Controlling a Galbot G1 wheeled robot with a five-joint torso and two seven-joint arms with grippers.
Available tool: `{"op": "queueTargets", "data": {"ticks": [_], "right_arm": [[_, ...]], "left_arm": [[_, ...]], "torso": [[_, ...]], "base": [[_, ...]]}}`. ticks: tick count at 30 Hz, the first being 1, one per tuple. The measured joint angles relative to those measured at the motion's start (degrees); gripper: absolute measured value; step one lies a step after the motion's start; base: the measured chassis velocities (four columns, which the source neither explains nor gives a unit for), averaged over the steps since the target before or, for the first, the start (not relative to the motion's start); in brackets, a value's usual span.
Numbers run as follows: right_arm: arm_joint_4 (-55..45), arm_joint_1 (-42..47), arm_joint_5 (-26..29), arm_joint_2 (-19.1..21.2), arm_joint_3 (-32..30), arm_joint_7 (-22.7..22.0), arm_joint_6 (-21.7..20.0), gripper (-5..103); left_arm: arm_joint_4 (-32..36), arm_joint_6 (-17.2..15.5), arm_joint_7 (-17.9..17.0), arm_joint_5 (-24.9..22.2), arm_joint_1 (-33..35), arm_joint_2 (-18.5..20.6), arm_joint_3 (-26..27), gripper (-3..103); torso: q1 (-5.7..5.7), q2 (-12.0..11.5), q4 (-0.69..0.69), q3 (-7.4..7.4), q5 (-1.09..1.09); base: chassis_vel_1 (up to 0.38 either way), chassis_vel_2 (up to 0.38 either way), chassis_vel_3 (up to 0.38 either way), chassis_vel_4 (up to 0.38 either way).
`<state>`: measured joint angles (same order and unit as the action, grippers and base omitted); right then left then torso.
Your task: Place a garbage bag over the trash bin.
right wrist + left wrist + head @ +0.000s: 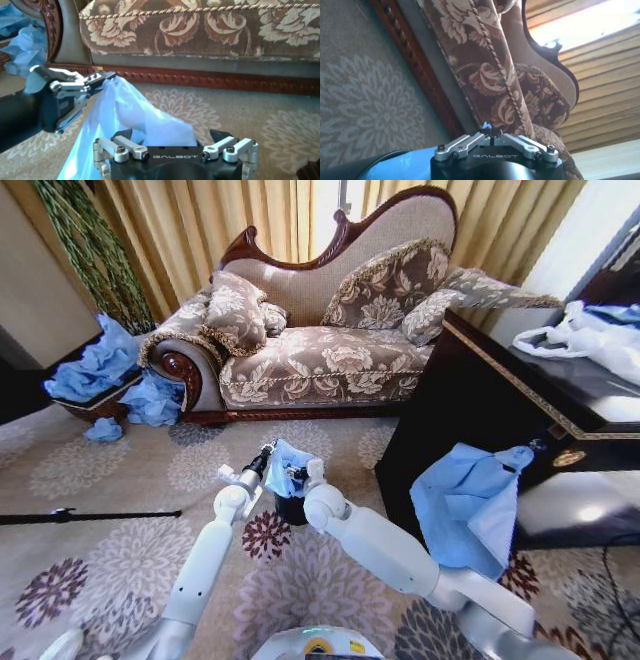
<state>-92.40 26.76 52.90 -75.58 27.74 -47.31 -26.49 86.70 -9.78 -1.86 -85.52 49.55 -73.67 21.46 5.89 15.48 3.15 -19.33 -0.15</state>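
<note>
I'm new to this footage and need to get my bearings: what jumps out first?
Both grippers meet over the trash bin on the carpet before the sofa. The left gripper is pinched shut on an edge of the garbage bag, and the right gripper stands open around the bunched bag. A bigger blue bag hangs off the dark table at right.

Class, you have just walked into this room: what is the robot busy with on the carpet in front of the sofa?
The robot is fitting a thin, light blue translucent garbage bag onto a small black cylindrical trash bin standing on the patterned carpet. The left gripper is shut on one edge of the bag, holding it up. The right gripper is open with bag plastic between its fingers. The bag sits bunched above the bin's top, not yet spread over the rim.
</note>
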Motion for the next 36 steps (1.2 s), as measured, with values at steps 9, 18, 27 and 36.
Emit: {"op": "queueTargets", "data": {"ticks": [9,18,27,36], "right_arm": [[1.5,-0.5,-0.8,-0.5,-1.0,1.6,0.2,100],[2.2,-0.2,0.0,-1.6,-1.0,1.6,0.2,85],[3.3,0.2,0.6,-1.6,-1.6,1.5,0.2,73],[3.7,0.5,0.5,-1.2,-1.9,1.9,0.2,57]], "left_arm": [[-0.2,-0.1,0.4,0.0,-0.3,0.0,-0.4,0],[0.0,-0.1,0.4,0.0,-0.3,-0.1,-0.5,0],[0.6,-0.1,0.4,0.1,0.0,-0.3,-0.3,0],[1.3,-0.1,0.4,0.1,0.2,-0.4,-0.2,0]], "torso": [[0.00,0.0,0.00,0.00,0.00],[0.00,0.0,0.00,0.00,0.00],[0.00,0.0,0.00,0.00,0.00],[0.00,0.0,0.00,0.00,0.00]], "base": [[0.000,0.000,0.000,0.000],[0.000,0.000,0.000,0.000],[0.000,0.000,0.000,0.000],[0.000,0.000,0.000,0.000]]}}
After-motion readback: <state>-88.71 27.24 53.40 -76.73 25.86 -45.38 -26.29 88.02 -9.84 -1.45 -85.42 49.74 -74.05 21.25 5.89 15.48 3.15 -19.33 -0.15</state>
